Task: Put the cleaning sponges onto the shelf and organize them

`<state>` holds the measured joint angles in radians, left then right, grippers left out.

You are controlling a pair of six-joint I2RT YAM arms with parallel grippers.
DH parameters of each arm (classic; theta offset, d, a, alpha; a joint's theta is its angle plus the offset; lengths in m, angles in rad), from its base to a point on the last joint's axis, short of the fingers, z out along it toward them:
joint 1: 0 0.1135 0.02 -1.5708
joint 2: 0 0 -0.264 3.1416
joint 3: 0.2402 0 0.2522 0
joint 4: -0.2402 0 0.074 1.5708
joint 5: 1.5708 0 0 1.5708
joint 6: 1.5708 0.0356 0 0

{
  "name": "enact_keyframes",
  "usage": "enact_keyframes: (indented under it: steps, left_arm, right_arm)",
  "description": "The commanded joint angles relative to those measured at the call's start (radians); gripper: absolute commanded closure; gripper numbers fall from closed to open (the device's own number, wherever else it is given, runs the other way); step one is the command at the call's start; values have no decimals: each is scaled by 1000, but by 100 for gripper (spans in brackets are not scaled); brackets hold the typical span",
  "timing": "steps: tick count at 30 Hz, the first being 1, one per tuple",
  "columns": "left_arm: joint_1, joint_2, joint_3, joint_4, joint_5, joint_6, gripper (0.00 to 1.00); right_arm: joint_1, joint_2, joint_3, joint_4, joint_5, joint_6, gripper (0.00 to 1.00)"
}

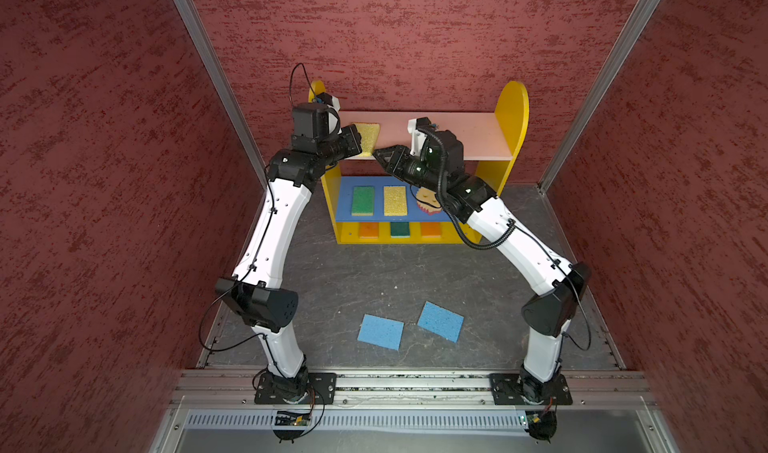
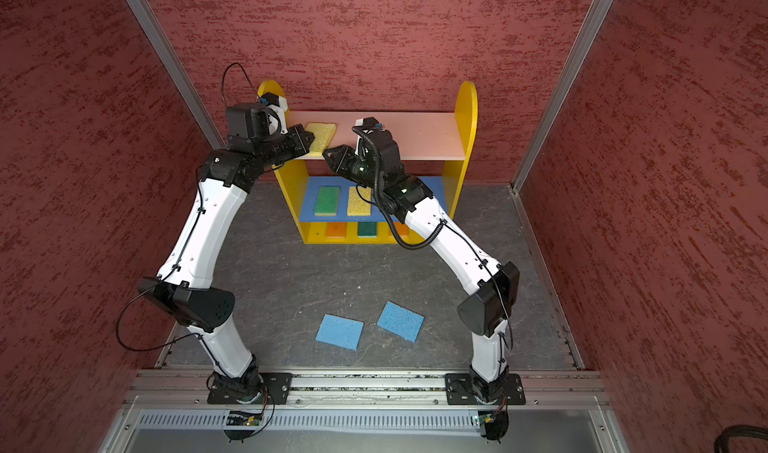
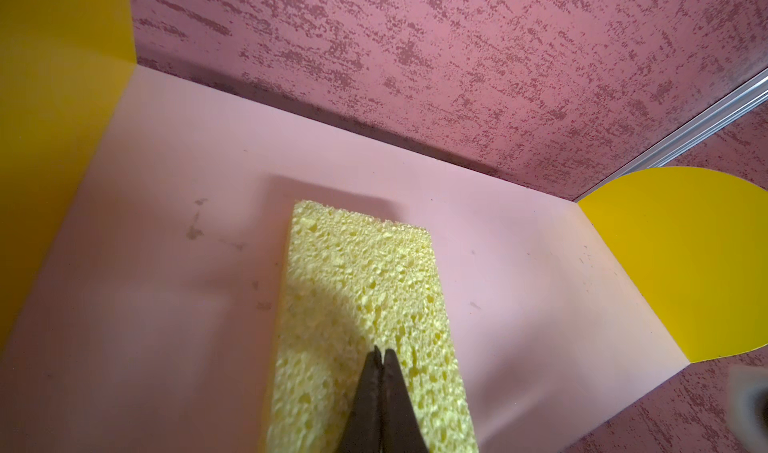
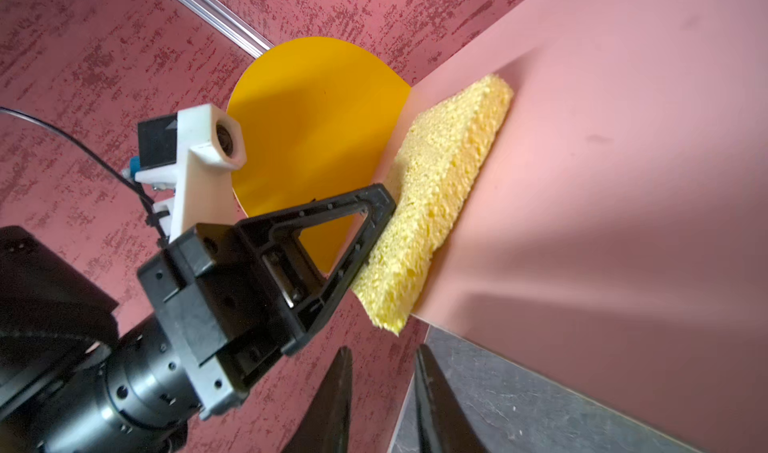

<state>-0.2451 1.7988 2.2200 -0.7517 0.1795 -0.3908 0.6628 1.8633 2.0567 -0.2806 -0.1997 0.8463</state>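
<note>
The shelf (image 1: 469, 135) stands at the back wall. A yellow sponge (image 1: 370, 135) lies at the left end of its pink top board (image 3: 166, 222), one corner over the front edge (image 4: 386, 322). My left gripper (image 3: 382, 349) is shut, its tips pressing on top of that sponge (image 3: 357, 272). My right gripper (image 4: 382, 348) hovers just off the sponge's near corner, jaws a little apart and empty. On the blue middle board lie a green sponge (image 1: 363, 200), a yellow sponge (image 1: 395, 200) and a round sponge (image 1: 428, 203), which is half hidden by the right arm. Two blue sponges (image 1: 380, 331) (image 1: 440, 321) lie on the floor.
The bottom board holds an orange sponge (image 1: 369, 230), a dark green sponge (image 1: 400, 228) and another orange sponge (image 1: 430, 229). Red walls with aluminium posts (image 1: 216, 77) close in the grey floor (image 1: 374, 280). A metal rail (image 1: 415, 382) carries both arm bases at the front.
</note>
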Motion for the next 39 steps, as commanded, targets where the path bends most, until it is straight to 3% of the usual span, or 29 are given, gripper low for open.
enact_keyframes:
  steps: [1,13,21,32,39]
  left_arm:
    - [6,23,9,-48,-20,11,97]
    - [3,19,14,-37,-24,-4,97]
    - [1,25,17,-34,-23,-11,97]
    - [-3,22,16,-34,-25,-20,97]
    - [-9,9,18,-13,-23,-25,97]
  right_arm:
    - [-2,-55,-26,80,-8,11,100]
    - [47,104,195,-52,-72,-3,100]
    - [57,144,227,-76,-72,-6,100]
    - [53,168,286,-137,63,-80,100]
    - [28,233,387,-191,64,-77,100]
